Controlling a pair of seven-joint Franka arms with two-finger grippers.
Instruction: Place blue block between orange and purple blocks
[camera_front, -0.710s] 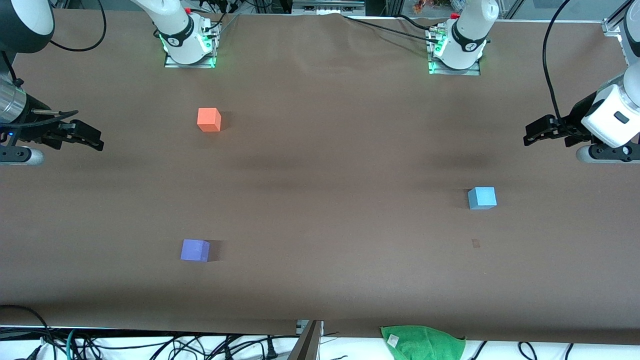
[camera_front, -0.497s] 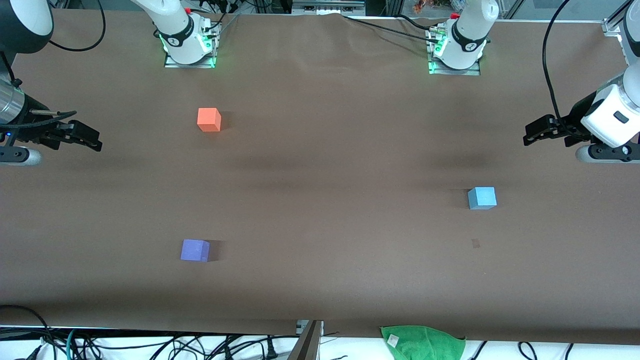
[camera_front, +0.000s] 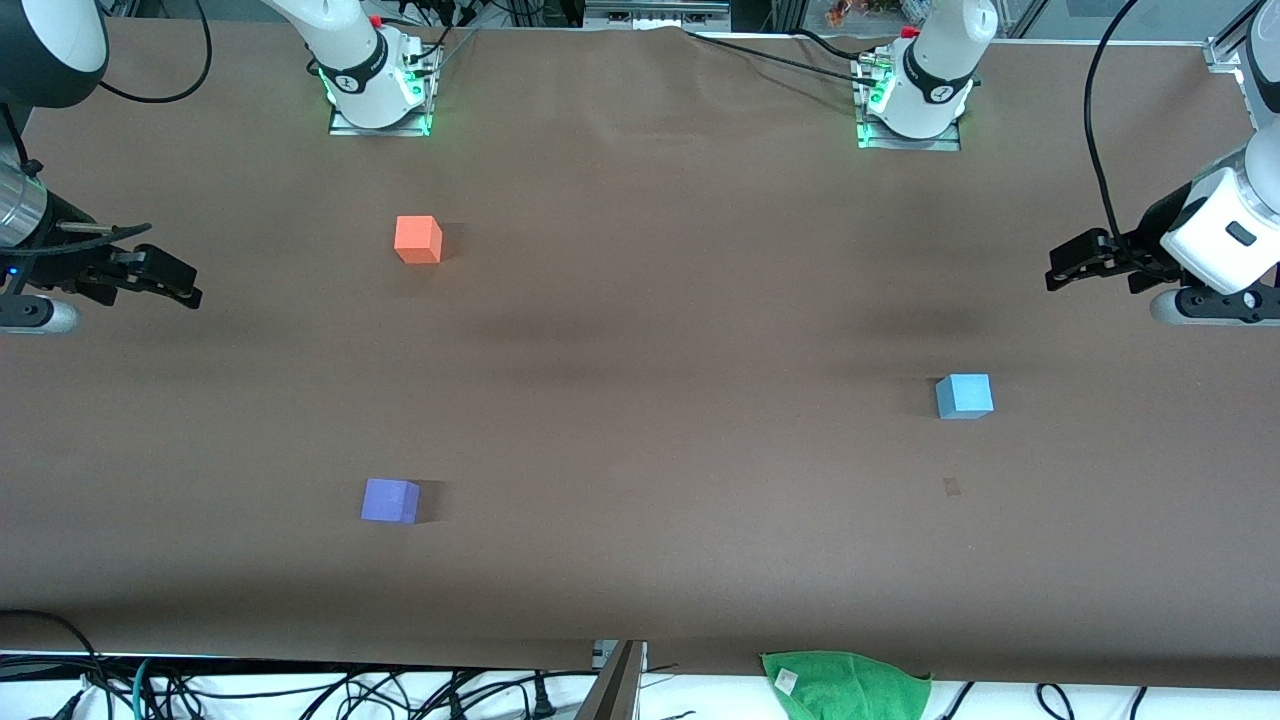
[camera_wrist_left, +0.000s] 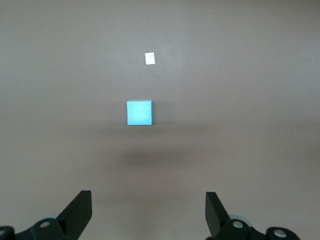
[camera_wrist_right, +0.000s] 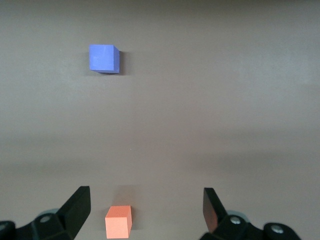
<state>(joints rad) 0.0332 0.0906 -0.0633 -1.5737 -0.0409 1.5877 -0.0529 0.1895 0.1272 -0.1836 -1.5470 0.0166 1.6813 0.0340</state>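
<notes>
The light blue block (camera_front: 964, 396) sits on the brown table toward the left arm's end; it also shows in the left wrist view (camera_wrist_left: 139, 112). The orange block (camera_front: 417, 240) and the purple block (camera_front: 389, 500) sit toward the right arm's end, the purple one nearer the front camera. Both show in the right wrist view, orange (camera_wrist_right: 118, 221) and purple (camera_wrist_right: 104, 58). My left gripper (camera_front: 1058, 274) hangs open and empty high at the left arm's end; its jaws stand wide apart (camera_wrist_left: 148, 215). My right gripper (camera_front: 185, 287) hangs open and empty at the right arm's end (camera_wrist_right: 146, 212).
A green cloth (camera_front: 845, 685) lies at the table's front edge. A small tape mark (camera_front: 951, 487) is on the table near the blue block, seen also in the left wrist view (camera_wrist_left: 149, 58). Cables run along the front edge below the table.
My right gripper has drifted slightly outward toward its end of the table. The left gripper and the blocks have hardly moved.
</notes>
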